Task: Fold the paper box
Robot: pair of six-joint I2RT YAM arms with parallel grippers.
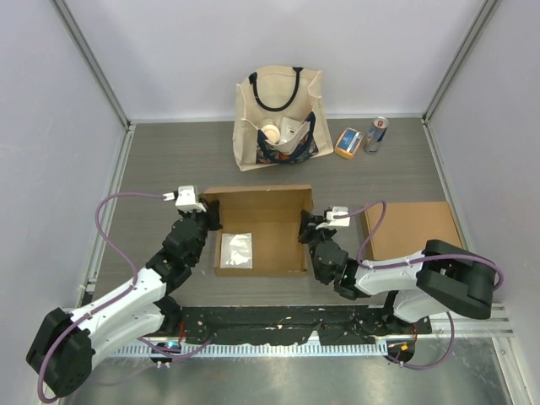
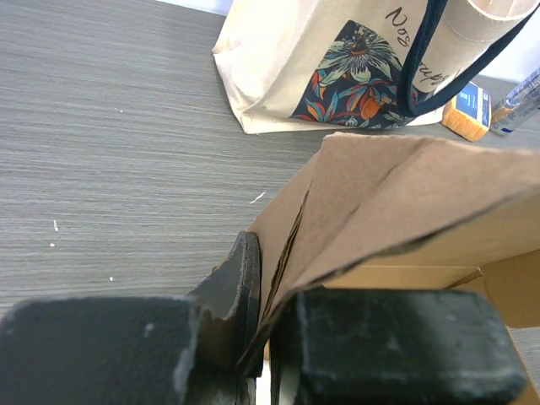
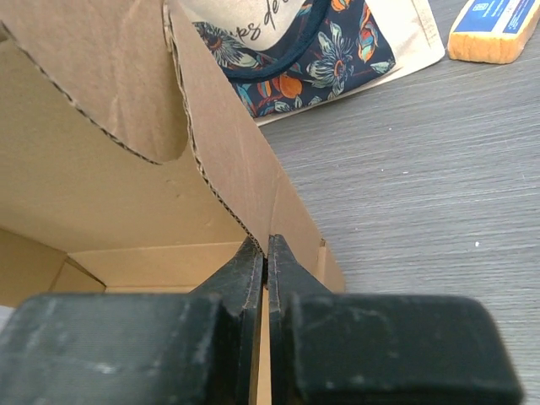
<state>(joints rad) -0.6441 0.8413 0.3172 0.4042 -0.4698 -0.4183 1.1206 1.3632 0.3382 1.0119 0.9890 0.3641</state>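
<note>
The paper box (image 1: pixel 263 221) is a brown cardboard tray lying open in the middle of the table, with a white packet (image 1: pixel 237 251) on its floor. My left gripper (image 1: pixel 211 221) is at the box's left wall. In the left wrist view that gripper (image 2: pixel 263 283) is shut on the folded cardboard wall (image 2: pixel 396 194). My right gripper (image 1: pixel 305 228) is at the box's right wall. Seen from the right wrist, the gripper (image 3: pixel 267 253) is pinched shut on the upright cardboard edge (image 3: pixel 101 169). Both walls stand raised.
A cream tote bag (image 1: pixel 277 118) with a floral pouch stands behind the box. To its right lie a yellow sponge pack (image 1: pixel 348 142) and a can (image 1: pixel 375 133). A closed cardboard box (image 1: pixel 412 229) lies behind the right forearm.
</note>
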